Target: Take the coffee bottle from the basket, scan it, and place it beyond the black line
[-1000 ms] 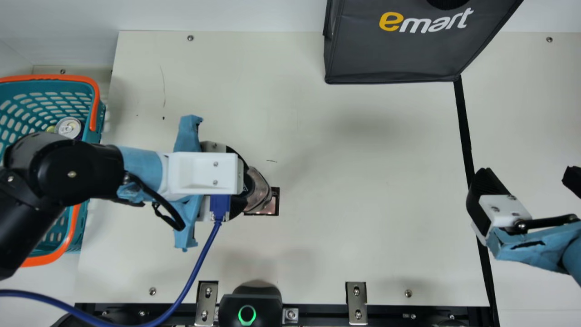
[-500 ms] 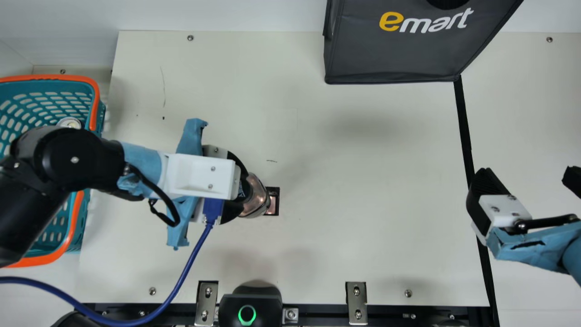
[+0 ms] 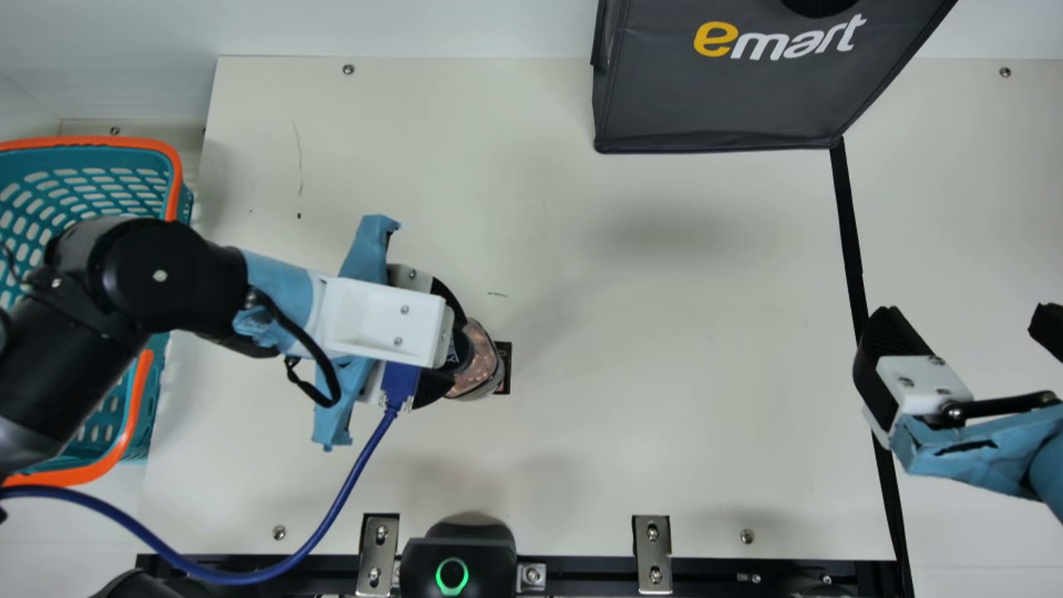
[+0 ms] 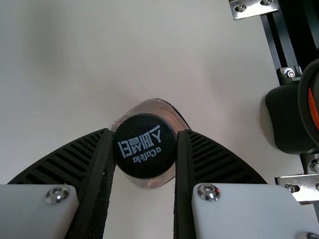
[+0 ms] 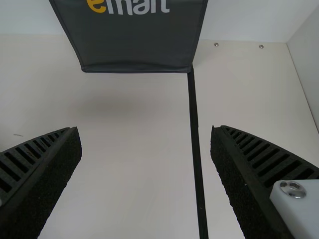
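1. Since the scanner (image 3: 455, 558) sits at the tabletop's (image 3: 664, 374) near edge, scanning is probably the aim.
2. Just left of the middle, the left gripper (image 4: 144, 133) clenches the coffee bottle's (image 3: 482, 365) cap (image 4: 144, 149), likely baring its sides.
3. Right gripper (image 5: 144, 130), fingers parted, waits by the black line (image 3: 849, 232).

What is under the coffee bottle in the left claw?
In the main view, a black-edged patch on the table pokes out past the bottle. The bottle and left claw hide the rest; whether the base touches the patch cannot be told.
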